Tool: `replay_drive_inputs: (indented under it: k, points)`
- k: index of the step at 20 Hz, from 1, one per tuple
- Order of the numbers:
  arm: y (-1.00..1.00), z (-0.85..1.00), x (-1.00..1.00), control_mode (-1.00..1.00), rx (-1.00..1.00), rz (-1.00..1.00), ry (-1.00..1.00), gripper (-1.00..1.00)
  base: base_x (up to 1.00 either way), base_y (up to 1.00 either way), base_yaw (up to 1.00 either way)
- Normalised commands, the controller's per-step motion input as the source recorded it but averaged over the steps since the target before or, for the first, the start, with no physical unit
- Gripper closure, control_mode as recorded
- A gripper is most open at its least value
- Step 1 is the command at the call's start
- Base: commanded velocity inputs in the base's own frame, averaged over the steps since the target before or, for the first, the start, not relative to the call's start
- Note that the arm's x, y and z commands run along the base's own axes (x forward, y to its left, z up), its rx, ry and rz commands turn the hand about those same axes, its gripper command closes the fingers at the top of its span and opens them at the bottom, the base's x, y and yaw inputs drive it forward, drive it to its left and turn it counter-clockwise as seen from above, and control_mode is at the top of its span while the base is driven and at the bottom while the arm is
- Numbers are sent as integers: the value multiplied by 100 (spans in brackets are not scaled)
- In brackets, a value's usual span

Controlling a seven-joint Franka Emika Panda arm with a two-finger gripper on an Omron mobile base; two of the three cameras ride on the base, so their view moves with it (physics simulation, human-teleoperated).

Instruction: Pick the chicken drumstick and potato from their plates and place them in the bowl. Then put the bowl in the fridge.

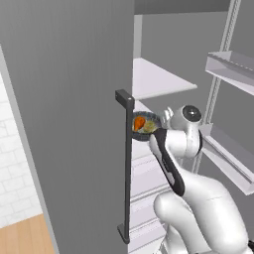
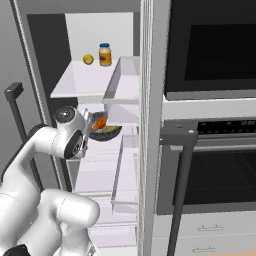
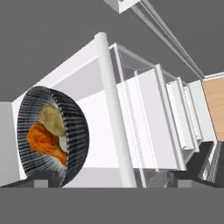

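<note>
The bowl [image 3: 50, 135], holding drumstick [image 3: 46, 142] and potato [image 3: 52, 120], sits on a fridge shelf [image 2: 80, 82]; gripper [image 3: 113, 181] fingers spread, empty; judged rigid, moderately heavy, best gripped by its near rim.

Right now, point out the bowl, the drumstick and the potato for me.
bowl [image 3: 76, 127]: hand view, ribbed outer wall.
chicken drumstick [image 3: 43, 141]: hand view, fat orange end.
potato [image 3: 52, 120]: hand view, rounded top.

Open fridge [image 2: 75, 85]: my path lies between its door [image 1: 64, 124], with a long handle [image 1: 126, 168], and the door racks [image 1: 233, 69]. The bowl [image 2: 106, 131] sits back from the middle shelf's front; a jar [image 2: 104, 54] and a yellow fruit [image 2: 88, 59] stand far back on the shelf above.
</note>
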Motion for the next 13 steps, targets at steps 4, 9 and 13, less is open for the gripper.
replay_drive_inputs:
  k: [4,9,13]
  points:
    - [0,50,-99,-100,0,-1,0,-100,0,0,0]
    - [6,56,-91,-100,0,0,-9,-100,0,0,0]
    - [10,61,-45,-100,0,0,-1,-100,0,0,0]
